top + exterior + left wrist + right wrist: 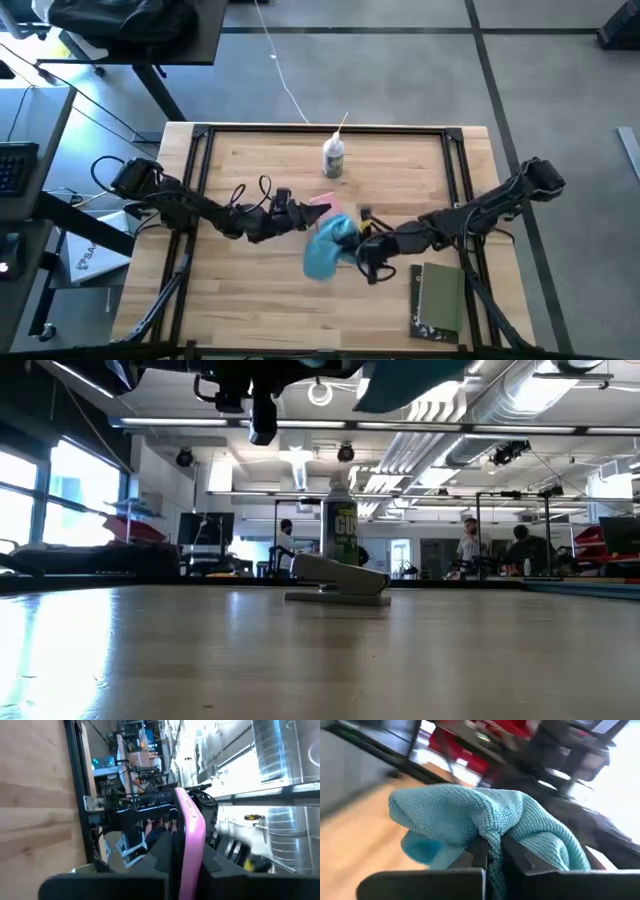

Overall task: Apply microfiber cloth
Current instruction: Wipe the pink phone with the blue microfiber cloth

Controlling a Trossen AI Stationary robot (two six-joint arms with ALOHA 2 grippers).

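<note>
At the near edge of the table [260,300], on the right, a flat dark green book [440,300] lies by itself, well clear of both arms.

Farther in, around the middle of the table, the two hands meet. The right hand [362,243] comes in from the right side and is closed on the light-blue cloth [328,245]; in the right wrist view its two dark fingers [480,851] pinch a fold of the cloth [485,822], and the rest bulges loosely above and to either side of them. From above, the cloth hangs in a floppy bunch from the hand, its lower part drooping toward the near side of the table. In the low view only a dark teal scrap of it [410,382] shows at the upper edge, lifted off the table.

Just beside the cloth, the left hand [305,213] reaches in from the left and is closed on a thin pink flat thing [322,208]; the left wrist view shows this pink thing [192,835] standing edge-on between the fingers. The cloth and the pink thing look to be touching or very nearly so, though which cannot be told.

Beyond them, toward the far edge, a small bottle [334,158] stands upright. In the low view a pale grey oblong thing [338,580] lies on the table in front of the bottle [340,525].

People stand in the room behind the table.
</note>
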